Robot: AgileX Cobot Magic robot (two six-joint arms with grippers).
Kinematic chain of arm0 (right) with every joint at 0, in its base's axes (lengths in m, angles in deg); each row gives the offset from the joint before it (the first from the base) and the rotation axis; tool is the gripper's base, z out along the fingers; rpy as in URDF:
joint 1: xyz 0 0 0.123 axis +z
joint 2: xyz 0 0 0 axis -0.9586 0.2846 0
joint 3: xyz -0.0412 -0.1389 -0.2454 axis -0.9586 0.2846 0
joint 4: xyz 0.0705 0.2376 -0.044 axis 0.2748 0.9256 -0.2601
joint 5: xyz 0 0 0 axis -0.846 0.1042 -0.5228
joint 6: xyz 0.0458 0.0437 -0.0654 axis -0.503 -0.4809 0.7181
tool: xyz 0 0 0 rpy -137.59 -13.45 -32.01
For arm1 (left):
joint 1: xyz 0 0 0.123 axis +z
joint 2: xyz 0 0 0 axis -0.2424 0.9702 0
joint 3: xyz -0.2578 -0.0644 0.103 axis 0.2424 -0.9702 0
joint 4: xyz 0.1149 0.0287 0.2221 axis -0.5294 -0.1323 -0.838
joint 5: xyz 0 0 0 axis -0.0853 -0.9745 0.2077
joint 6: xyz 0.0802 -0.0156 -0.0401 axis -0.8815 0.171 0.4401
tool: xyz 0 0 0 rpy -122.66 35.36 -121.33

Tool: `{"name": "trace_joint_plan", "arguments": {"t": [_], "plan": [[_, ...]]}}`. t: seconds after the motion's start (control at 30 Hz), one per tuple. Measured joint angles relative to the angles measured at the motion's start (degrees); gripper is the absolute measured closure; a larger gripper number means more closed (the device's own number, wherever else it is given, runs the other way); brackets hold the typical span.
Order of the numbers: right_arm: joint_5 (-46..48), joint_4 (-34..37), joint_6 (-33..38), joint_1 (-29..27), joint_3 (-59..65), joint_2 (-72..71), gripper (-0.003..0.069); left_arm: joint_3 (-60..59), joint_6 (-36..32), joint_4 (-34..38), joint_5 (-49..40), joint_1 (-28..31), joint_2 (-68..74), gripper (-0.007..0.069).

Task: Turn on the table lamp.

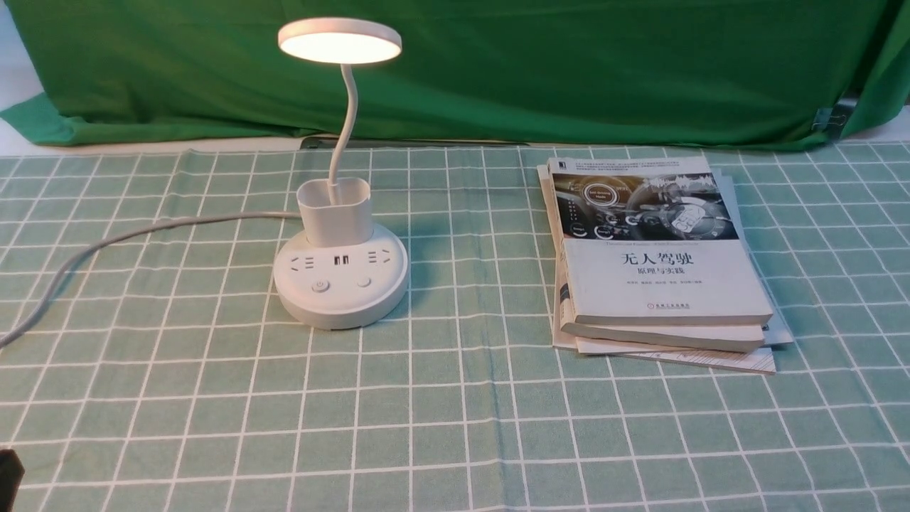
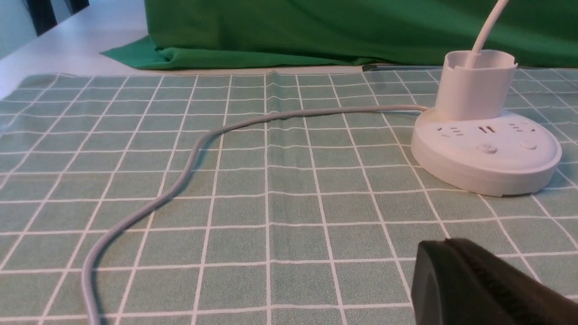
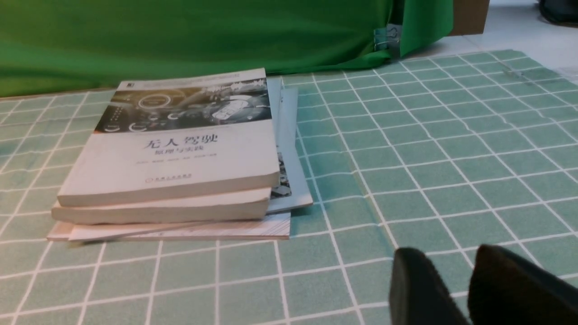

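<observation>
The white table lamp (image 1: 341,284) stands left of centre on the checked cloth. Its round disc head (image 1: 340,40) glows with light. The cup holder (image 1: 335,210) sits on the round base, with sockets and two buttons (image 1: 320,286) in front of it. In the left wrist view the base (image 2: 485,155) lies well ahead of my left gripper (image 2: 445,241), which is shut and empty, low over the cloth. Only a dark corner of the left gripper (image 1: 8,473) shows in the front view. My right gripper (image 3: 447,253) is open with a narrow gap, holding nothing, near the books.
The lamp's grey cord (image 1: 142,231) trails left across the cloth and off the edge. A stack of books (image 1: 657,263) lies to the right of the lamp. A green backdrop cloth (image 1: 569,64) hangs along the far side, clipped at the right (image 1: 828,117).
</observation>
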State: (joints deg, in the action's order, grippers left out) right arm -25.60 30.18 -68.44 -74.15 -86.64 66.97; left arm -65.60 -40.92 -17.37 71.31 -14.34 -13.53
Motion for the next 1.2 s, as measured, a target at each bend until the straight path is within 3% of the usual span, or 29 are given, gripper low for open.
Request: {"name": "trace_joint_plan", "arguments": {"t": [1.2], "plan": [[0.1, 0.0, 0.0, 0.0, 0.0, 0.0, 0.0418, 0.0, 0.4, 0.4, 0.7, 0.0, 0.0, 0.0624]]}}
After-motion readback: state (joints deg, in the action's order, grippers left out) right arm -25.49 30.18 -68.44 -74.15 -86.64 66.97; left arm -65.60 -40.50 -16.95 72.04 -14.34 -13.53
